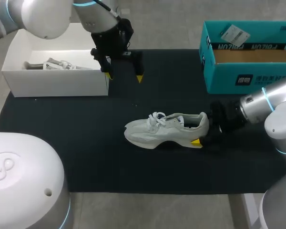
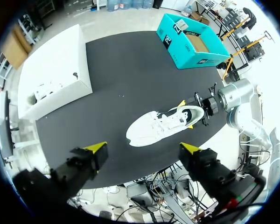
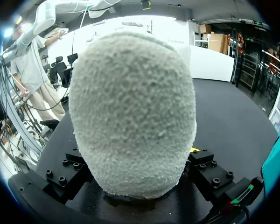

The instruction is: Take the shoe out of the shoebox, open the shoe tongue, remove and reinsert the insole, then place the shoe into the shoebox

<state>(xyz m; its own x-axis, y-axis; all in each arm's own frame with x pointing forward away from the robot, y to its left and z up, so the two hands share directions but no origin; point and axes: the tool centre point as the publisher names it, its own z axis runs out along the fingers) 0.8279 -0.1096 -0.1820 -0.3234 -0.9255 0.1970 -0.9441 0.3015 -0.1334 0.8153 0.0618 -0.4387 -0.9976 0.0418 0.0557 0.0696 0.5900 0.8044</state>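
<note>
A pale grey sneaker [image 1: 167, 130] with white laces stands upright on the black mat [image 1: 86, 143], toe pointing left. My right gripper [image 1: 202, 130] comes in from the right and is shut on the sneaker's heel. One yellow tip shows at the heel's near side; the other is hidden behind it. In the right wrist view the fuzzy heel [image 3: 130, 116] fills the gap between the fingers. My left gripper [image 1: 124, 76] hangs open and empty above the mat's far side, beside the white box. In the left wrist view the sneaker [image 2: 163, 126] lies well ahead of the left gripper [image 2: 143, 148].
A white box [image 1: 57, 83] at the far left holds a second pale shoe [image 1: 57, 64]. An open teal shoebox [image 1: 229, 78] stands at the far right with bare cardboard inside. The table's front edge lies just beyond the mat's near edge.
</note>
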